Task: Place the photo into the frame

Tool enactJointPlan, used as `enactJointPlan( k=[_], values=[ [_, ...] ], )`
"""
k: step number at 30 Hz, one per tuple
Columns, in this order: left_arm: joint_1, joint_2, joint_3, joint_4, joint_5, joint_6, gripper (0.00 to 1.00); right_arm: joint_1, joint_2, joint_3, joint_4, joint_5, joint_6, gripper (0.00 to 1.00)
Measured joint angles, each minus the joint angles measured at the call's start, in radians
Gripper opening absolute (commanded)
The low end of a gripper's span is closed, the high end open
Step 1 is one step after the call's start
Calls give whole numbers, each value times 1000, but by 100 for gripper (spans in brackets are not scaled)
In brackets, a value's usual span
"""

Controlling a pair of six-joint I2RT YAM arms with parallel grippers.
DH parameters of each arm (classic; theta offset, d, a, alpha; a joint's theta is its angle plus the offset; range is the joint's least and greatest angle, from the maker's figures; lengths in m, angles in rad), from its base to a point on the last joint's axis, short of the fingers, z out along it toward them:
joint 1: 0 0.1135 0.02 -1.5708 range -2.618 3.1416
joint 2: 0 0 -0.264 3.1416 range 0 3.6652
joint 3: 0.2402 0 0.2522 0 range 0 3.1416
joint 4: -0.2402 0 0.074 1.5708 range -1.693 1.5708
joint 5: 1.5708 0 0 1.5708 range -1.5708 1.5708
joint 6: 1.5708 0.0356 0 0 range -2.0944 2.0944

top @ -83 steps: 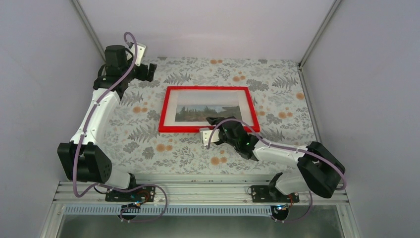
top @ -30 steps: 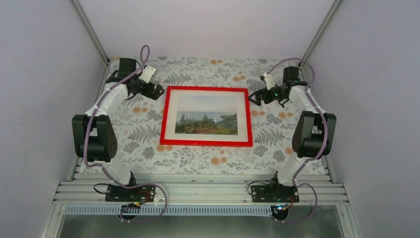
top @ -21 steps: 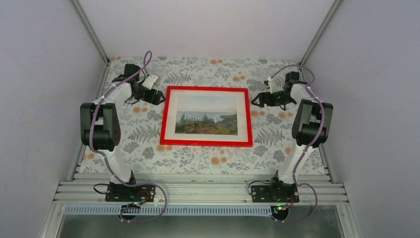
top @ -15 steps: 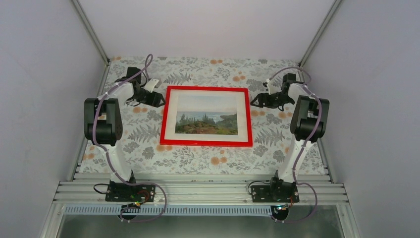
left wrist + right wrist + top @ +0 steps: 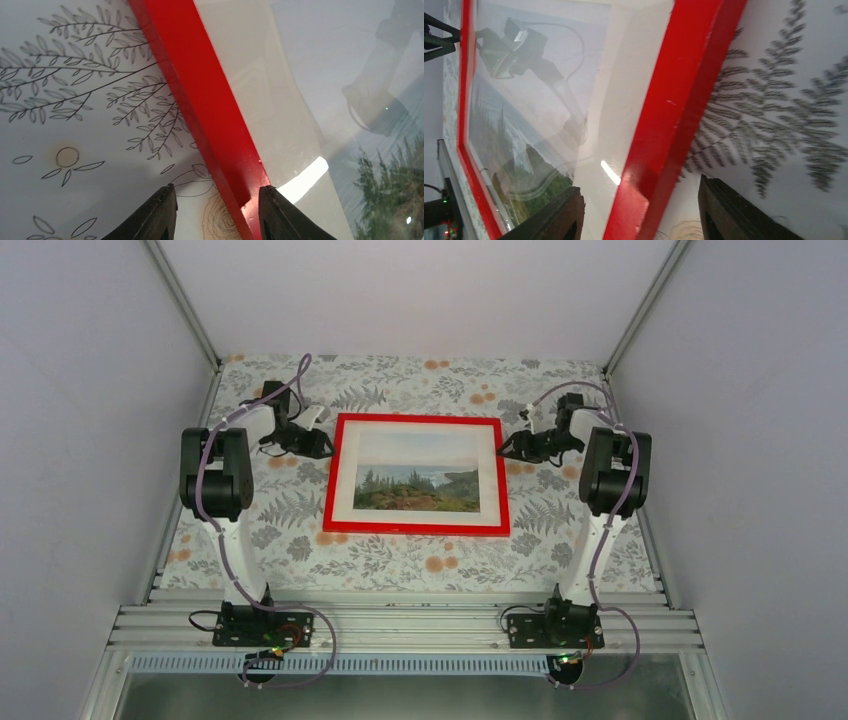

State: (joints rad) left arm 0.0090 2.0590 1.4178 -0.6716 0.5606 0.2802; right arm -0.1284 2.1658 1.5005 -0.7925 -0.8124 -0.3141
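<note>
The red frame lies flat, front up, in the middle of the floral cloth. The photo, green trees under a pale sky, shows behind its pane inside a white margin. My left gripper is low at the frame's left rail near the far corner. In the left wrist view its jaws stand open astride the red rail. My right gripper is at the right rail near the far corner. It is open and straddles the rail with a wide gap.
The patterned cloth covers the whole table. Grey enclosure walls close in left, right and behind. An aluminium rail with both arm bases runs along the near edge.
Both arms have folded down and reached in to the frame's far side rails. The left jaws have narrowed. Before that, the right arm left the frame's near edge. The frame has shifted little.
</note>
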Motion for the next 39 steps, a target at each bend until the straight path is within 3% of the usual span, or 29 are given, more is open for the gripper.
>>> enactJointPlan(
  k=[8, 17, 28, 39],
  values=[
    [0, 0, -9, -2, 36, 24, 29, 26, -7, -55, 18, -45, 0, 48],
    [4, -76, -133, 6, 31, 61, 24, 36, -66, -166, 41, -64, -21, 47],
    [6, -200, -284, -3, -17, 108, 24, 42, -104, -240, 63, -73, -27, 46],
    [7, -213, -300, 2, -22, 108, 25, 42, -146, -304, 92, -70, -32, 51]
  ],
)
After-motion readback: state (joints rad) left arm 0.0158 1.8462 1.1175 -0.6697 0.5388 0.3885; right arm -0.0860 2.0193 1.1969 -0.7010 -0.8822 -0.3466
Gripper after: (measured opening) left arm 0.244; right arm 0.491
